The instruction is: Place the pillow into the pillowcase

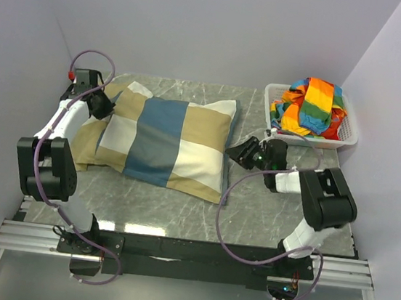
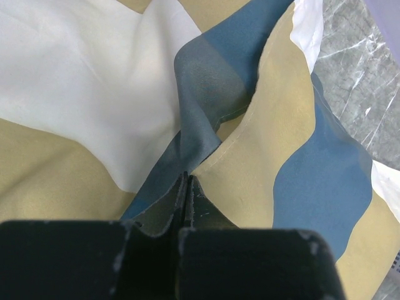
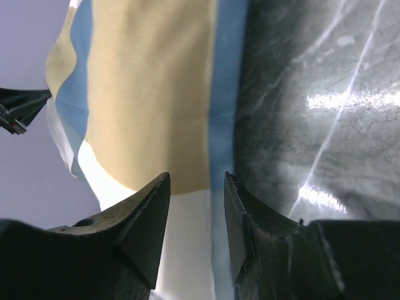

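Observation:
The pillowcase point(image 1: 165, 142), in blocks of blue, tan and off-white, lies plump across the middle of the marble table point(image 1: 178, 213). The pillow itself is hidden from view. At the case's left end, my left gripper point(image 1: 105, 107) is shut on the pillowcase. In the left wrist view the cloth point(image 2: 281, 156) puckers into folds that meet at the closed tips point(image 2: 187, 178). My right gripper point(image 1: 240, 153) stands open just off the case's right edge. In the right wrist view its fingers point(image 3: 197, 181) hold nothing, with the case's edge point(image 3: 150, 94) lying beyond them.
A white basket point(image 1: 349, 135) at the back right holds a rainbow-striped cloth point(image 1: 312, 105). Pale walls close in the table on the left, back and right. Bare marble point(image 3: 312, 94) shows beside the right gripper and along the near side.

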Robot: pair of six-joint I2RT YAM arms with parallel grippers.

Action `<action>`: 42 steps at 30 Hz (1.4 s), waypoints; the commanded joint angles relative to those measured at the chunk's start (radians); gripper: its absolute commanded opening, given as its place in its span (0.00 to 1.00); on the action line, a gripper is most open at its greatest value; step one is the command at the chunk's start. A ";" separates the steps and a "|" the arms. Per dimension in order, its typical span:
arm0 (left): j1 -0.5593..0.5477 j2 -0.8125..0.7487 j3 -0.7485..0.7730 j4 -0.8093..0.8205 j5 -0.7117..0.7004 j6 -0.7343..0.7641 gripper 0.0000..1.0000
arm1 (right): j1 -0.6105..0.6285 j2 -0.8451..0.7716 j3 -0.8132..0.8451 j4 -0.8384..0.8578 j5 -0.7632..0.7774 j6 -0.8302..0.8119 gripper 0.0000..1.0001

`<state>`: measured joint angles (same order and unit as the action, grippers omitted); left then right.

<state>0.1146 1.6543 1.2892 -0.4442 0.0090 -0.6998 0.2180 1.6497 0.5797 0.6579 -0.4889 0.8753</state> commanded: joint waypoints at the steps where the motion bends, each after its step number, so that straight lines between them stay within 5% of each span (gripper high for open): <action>1: 0.005 0.007 0.007 0.030 0.011 0.011 0.01 | 0.001 0.100 0.012 0.184 -0.040 0.086 0.47; 20: 0.002 0.005 -0.008 0.044 0.032 0.000 0.01 | -0.002 0.306 0.014 0.483 -0.131 0.274 0.42; 27: 0.003 -0.001 -0.007 0.038 0.032 0.008 0.01 | -0.003 0.321 0.038 0.393 -0.065 0.217 0.44; 42: 0.002 -0.001 -0.008 0.044 0.036 0.002 0.01 | -0.011 0.390 0.097 0.558 -0.085 0.321 0.39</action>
<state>0.1146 1.6558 1.2823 -0.4297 0.0303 -0.7002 0.2092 2.0304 0.6464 1.1080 -0.5846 1.1599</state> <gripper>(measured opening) 0.015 0.409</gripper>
